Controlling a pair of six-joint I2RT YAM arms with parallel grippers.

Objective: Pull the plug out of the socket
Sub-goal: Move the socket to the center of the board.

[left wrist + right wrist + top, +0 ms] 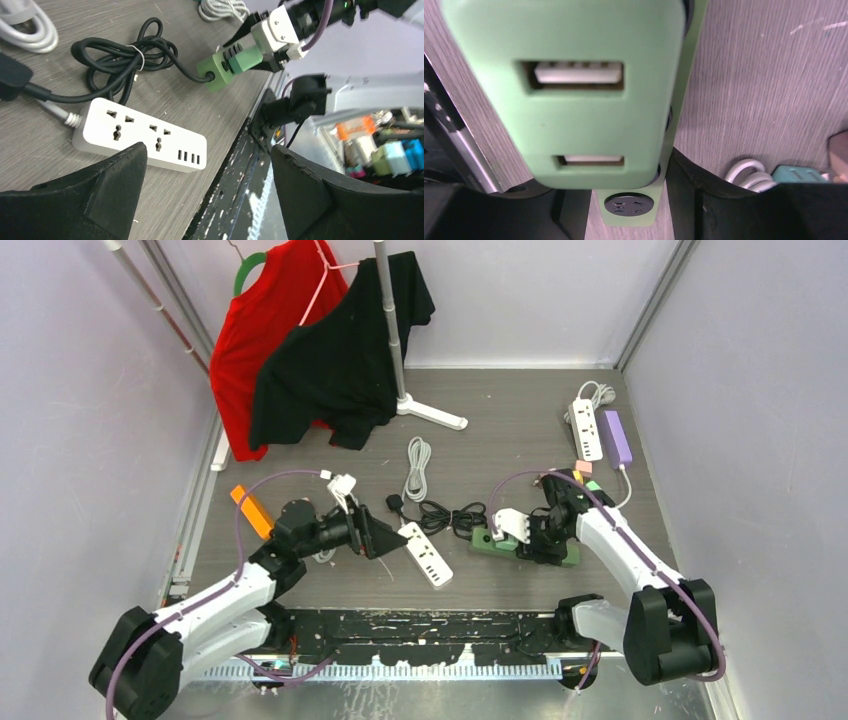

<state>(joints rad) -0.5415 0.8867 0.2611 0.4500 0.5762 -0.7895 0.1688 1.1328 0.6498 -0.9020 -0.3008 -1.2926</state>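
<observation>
A green power strip lies on the table at the near right, with a black cord running left from it. It also shows in the left wrist view. My right gripper is shut on a green plug block with two USB ports, held right over the strip. Whether its pins are in the socket is hidden. My left gripper is open and empty, just left of a white power strip. In the left wrist view this strip lies ahead of the left gripper.
A clothes stand with a red shirt and a black shirt stands at the back left. A white strip and a purple strip lie at the back right. A coiled white cable lies mid-table. An orange block sits left.
</observation>
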